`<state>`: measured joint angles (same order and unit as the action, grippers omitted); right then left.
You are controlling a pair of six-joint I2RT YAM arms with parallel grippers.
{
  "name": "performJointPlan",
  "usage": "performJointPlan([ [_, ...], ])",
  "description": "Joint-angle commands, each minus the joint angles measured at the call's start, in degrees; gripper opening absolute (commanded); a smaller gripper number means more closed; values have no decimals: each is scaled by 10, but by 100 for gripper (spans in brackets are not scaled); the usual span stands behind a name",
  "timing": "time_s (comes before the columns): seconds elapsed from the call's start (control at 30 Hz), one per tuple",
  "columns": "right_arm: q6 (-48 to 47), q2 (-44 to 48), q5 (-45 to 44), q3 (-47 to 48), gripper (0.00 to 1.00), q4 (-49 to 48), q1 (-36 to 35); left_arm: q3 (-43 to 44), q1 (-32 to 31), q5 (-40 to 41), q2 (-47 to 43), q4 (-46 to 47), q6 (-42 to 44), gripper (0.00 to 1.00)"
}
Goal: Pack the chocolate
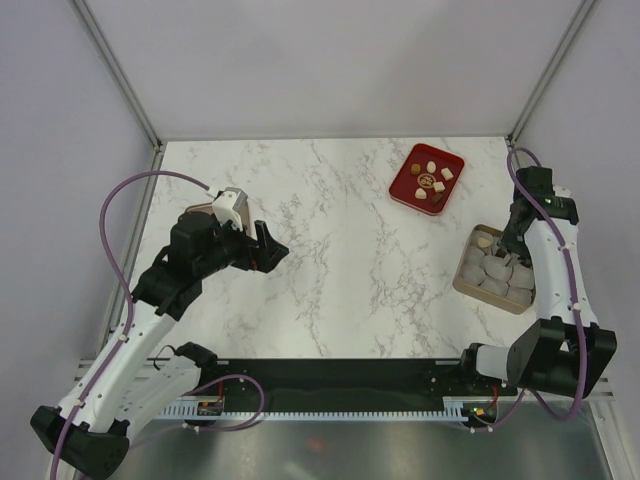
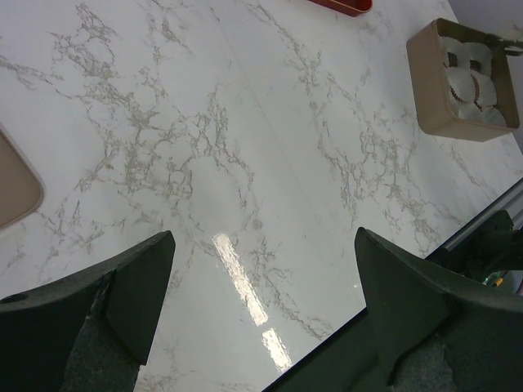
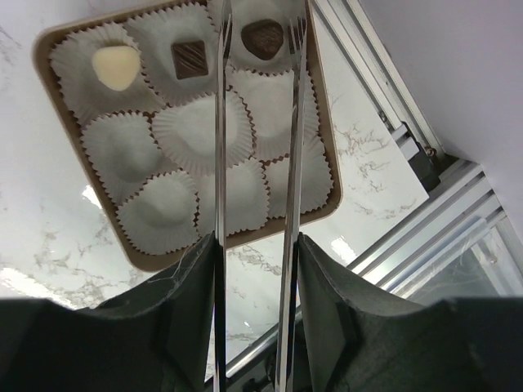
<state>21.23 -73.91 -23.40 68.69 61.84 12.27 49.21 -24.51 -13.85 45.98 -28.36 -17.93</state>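
Overhead and 2 wrist views share the box.

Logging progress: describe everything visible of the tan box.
Open tan square box, flat on the marble table near its right edge. Nine white fluted paper cups; one outer row holds a cream piece, a striped dark square and a rounded dark piece; six are empty. The right gripper hangs open over it.

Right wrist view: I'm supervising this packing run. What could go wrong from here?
The right pincer straddles the dark heart chocolate in its paper cup; lifting off crooked might snag the frill or tip the piece. The empty cups sit crowded in the box, so the pincer could nudge them askew.
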Motion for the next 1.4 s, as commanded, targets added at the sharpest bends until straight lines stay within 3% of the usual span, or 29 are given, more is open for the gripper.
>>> performJointPlan([
  [0.0, -8, 19, 18, 56, 49, 8, 3, -1, -2, -11, -3, 18, -3, 99],
  [0.23, -30, 4, 104, 138, 47, -7, -11, -1, -2, -8, -4, 18, 0, 99],
  [0.47, -48, -25, 134, 134, 47, -103, -117, -1, -8, 3, 3, 17, 4, 99],
  [0.97, -132, -263, 173, 269, 50, -189, -205, 7, -10, 9, 30, 17, 10, 99],
  [1.37, -153, -374, 137, 341, 50, -209, -232, 7, -10, 19, 32, 16, 14, 99],
])
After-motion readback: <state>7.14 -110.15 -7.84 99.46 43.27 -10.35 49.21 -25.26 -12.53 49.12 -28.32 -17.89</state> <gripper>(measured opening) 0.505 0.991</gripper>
